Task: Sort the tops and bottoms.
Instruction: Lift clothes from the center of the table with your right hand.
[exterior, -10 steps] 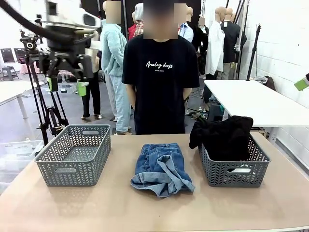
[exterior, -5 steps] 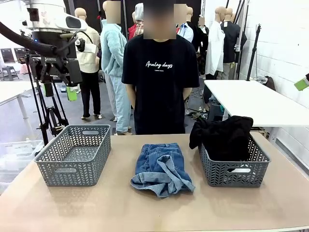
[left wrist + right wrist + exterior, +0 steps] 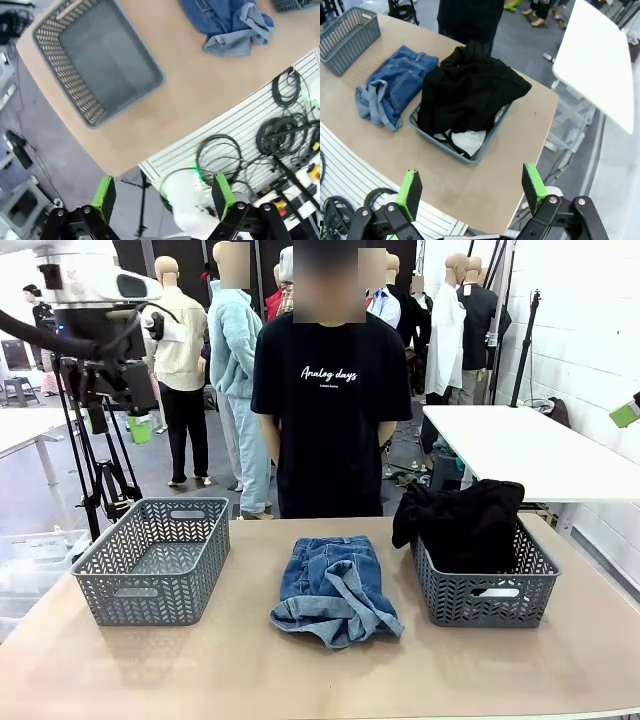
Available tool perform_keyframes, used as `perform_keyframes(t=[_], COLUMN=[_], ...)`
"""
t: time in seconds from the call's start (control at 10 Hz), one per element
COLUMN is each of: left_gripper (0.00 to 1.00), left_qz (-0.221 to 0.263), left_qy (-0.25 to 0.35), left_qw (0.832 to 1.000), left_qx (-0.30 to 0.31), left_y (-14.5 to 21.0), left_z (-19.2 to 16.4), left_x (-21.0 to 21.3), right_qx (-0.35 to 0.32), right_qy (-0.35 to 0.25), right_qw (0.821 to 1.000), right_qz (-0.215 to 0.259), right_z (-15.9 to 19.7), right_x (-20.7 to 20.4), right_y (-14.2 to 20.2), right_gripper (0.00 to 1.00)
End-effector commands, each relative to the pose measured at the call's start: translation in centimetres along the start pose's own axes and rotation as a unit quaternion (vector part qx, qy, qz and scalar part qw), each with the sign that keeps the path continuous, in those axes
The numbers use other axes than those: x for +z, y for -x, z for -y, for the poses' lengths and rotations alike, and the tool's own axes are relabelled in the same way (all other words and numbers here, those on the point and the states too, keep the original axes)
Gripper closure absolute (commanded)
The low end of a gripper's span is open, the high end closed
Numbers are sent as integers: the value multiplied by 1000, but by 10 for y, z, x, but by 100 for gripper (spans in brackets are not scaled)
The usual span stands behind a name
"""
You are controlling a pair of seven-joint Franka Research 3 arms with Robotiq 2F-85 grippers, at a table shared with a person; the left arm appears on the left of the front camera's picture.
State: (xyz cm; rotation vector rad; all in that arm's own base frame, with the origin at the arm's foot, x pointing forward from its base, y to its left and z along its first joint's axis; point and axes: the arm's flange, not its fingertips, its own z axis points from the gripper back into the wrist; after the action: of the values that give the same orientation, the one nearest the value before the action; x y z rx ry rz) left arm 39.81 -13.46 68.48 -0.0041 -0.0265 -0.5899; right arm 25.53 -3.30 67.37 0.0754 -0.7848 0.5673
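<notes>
Tan tabletop runs across the front view, bare along its near edge. Past that, a folded pair of blue denim shorts lies at the middle, between two grey baskets and touching neither. On the robot's left the empty basket has nothing in it. On the right, the full basket carries a heap of black clothes spilling over its rim; the right wrist view shows a white garment with thin black piping tucked under that heap. Beyond the table stands a person in a black T-shirt.

All of these are soft and light and will sag and unfold when lifted. The denim is the stiffest, and its thick folded middle looks the best place to pinch; the loose hem at the near corner would likely just trail.

Left gripper hangs high over the table's near left edge, jaws spread wide, holding nothing. Right gripper hangs high over the right end, jaws equally wide and empty.
</notes>
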Motion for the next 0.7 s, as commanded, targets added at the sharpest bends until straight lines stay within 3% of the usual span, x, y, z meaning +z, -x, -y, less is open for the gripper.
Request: perform_keyframes(t=[0.0,0.2,0.6], left_gripper=[0,0,0], left_qz=[15,25,61], left_qy=[6,19,21], left_qw=[997,990,986], left_qx=[-73,-138,-152], left_y=[20,13,2], left_z=[-20,-12,-10], left_x=[-13,-13,-28], right_qx=[2,2,2], right_qy=[3,3,3], right_qw=[1000,1000,1000], right_qz=[-3,-3,-3], right_z=[0,0,0], right_x=[-2,-2,-2], right_y=[-1,-1,-1], right_gripper=[0,0,0])
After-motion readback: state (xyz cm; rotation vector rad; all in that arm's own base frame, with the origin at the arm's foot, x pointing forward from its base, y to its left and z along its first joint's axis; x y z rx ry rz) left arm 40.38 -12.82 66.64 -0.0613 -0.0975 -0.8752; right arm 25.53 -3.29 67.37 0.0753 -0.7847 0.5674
